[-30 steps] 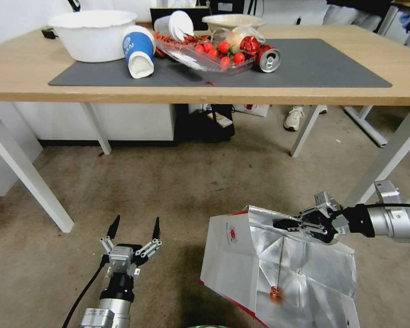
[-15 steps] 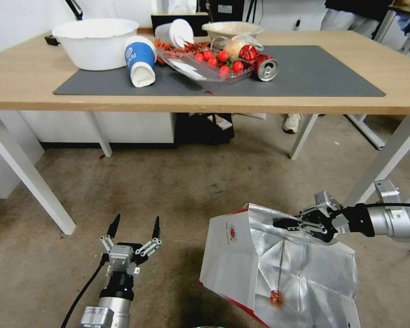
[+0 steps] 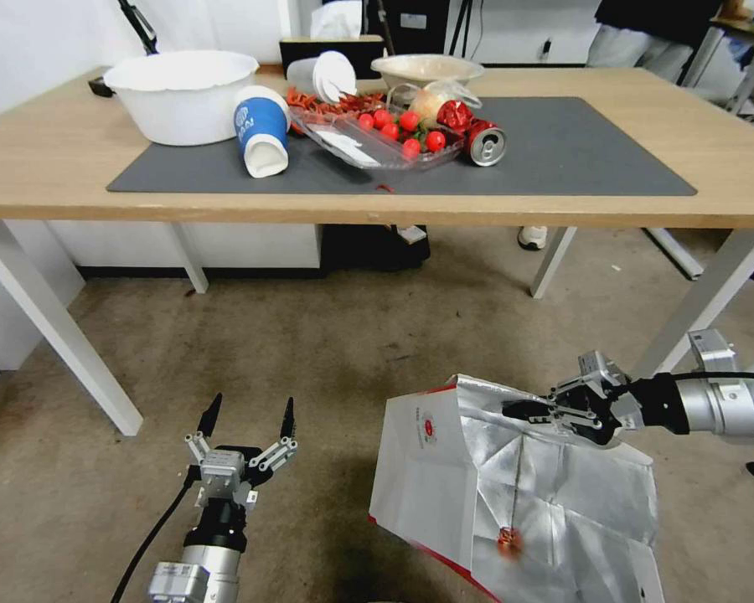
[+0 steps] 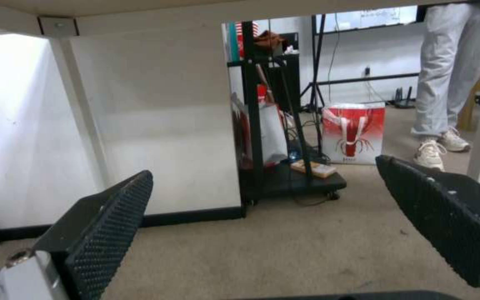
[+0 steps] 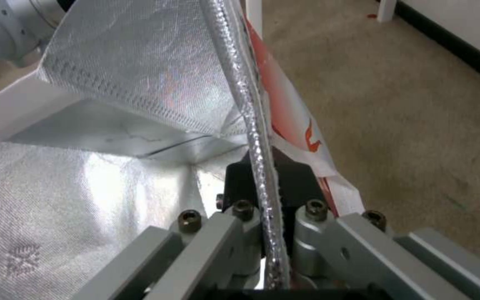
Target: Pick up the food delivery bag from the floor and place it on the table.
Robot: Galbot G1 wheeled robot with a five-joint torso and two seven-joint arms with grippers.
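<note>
The food delivery bag (image 3: 477,494), white with red edges and a silver foil lining, is tilted with its mouth open towards me, over the floor (image 3: 310,352) on the right. My right gripper (image 3: 524,411) is shut on the bag's upper foil rim (image 5: 251,125), which runs between its pads. My left gripper (image 3: 247,416) hovers open over the carpet to the left of the bag, holding nothing. Beyond both stands the light-wood table (image 3: 42,167) with its dark grey mat (image 3: 578,151).
The mat carries a white bowl (image 3: 180,92), a tipped blue cup (image 3: 261,130), a clear tray of red tomatoes (image 3: 377,134) and a can (image 3: 484,144). White table legs (image 3: 54,335) stand left and right. A red-and-white bag (image 4: 354,133) and a person's shoe (image 4: 431,153) lie beyond the table.
The table sits lower in the head view and more of its top shows, so the camera has shifted. Both grippers and the bag keep their places in the picture.
</note>
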